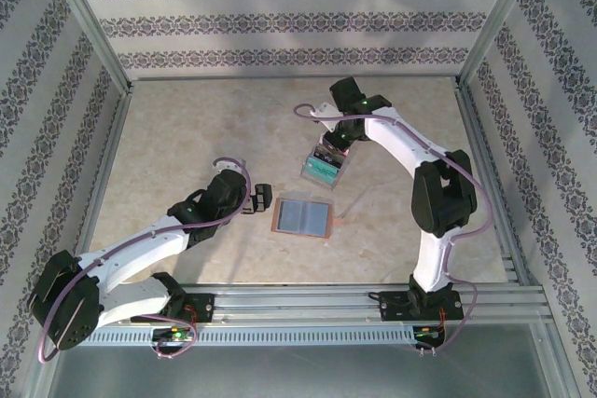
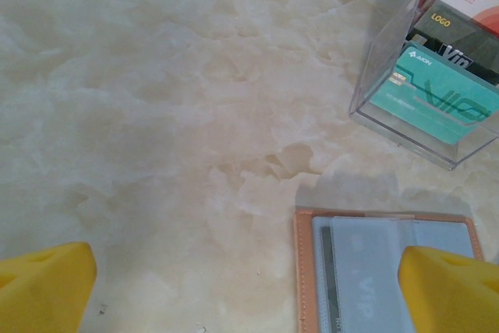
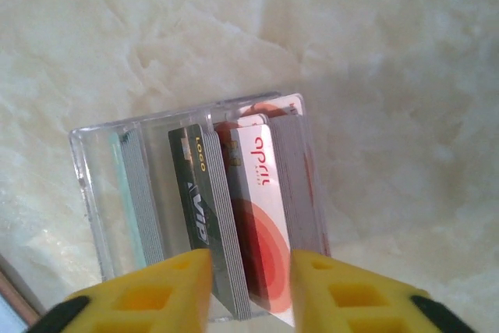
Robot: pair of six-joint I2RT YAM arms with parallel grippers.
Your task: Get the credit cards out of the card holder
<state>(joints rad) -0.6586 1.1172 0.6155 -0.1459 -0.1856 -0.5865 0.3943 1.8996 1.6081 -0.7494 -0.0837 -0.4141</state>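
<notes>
The card holder (image 1: 303, 218) lies open on the table, its grey-blue panels up inside a brown border. In the left wrist view a pale credit card (image 2: 330, 271) shows in a pocket of the card holder (image 2: 366, 263). My left gripper (image 1: 256, 198) hovers open just left of it, and the left gripper (image 2: 248, 286) has nothing between its yellow fingertips. My right gripper (image 1: 328, 151) hangs over a clear tray (image 1: 324, 168). The right gripper (image 3: 251, 286) stands open, straddling an upright dark card (image 3: 195, 185) and a red-and-white card (image 3: 265, 193).
The clear tray (image 3: 86, 161) has slots holding upright cards, including a teal one (image 2: 437, 99) nearest the card holder. Patterned walls and metal frame rails enclose the marble-look table (image 1: 187, 128). A corner of the card holder (image 3: 12, 302) sits just beside the tray.
</notes>
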